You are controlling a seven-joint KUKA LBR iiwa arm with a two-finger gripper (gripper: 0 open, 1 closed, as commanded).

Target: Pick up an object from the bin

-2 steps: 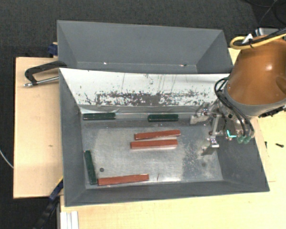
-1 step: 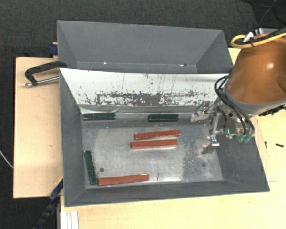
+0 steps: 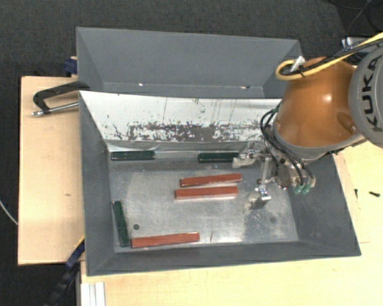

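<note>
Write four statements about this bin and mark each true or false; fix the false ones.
1. Three red-brown bars lie in the bin. True.
2. The gripper is over the bin's left half. False: it is over the right half, just right of the two middle red-brown bars.
3. Two red-brown bars lie side by side mid-bin. True.
4. All dark green bars lie along the front wall. False: two lie at the back wall, one along the left.

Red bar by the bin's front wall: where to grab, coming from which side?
Probably its middle or right half, from straight above, pinching across the narrow width. The red bar lies flat along the front wall, and its left end meets a green bar, so that end is crowded. Room on the wall side looks tight.
</note>
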